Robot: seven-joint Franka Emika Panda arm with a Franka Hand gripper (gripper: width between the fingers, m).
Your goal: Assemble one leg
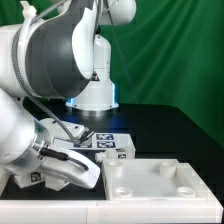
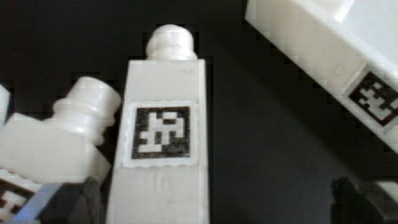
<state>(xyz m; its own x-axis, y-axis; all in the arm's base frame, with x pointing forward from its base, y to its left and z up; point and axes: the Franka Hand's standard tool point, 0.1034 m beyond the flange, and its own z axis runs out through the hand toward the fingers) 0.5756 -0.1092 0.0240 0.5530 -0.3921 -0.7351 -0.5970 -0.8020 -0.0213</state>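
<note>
In the wrist view a white leg [image 2: 160, 130] lies on the black table with a tag marker on its upper face and its round peg end [image 2: 166, 40] pointing away from me. My gripper [image 2: 214, 205] is open. The leg sits between the fingers, close to one dark finger [image 2: 68, 200] and well apart from the other [image 2: 365, 200]. A second leg [image 2: 63, 125] lies askew, touching the first one's side. In the exterior view the gripper [image 1: 62, 168] is low over the table at the exterior view's left, its fingertips hidden by the hand.
The large white rimmed panel [image 1: 150, 185] with round sockets lies at the exterior view's lower right; its tagged edge [image 2: 338, 60] shows in the wrist view. More tagged legs [image 1: 112, 147] lie behind the gripper. The arm's base [image 1: 95, 95] stands at the back.
</note>
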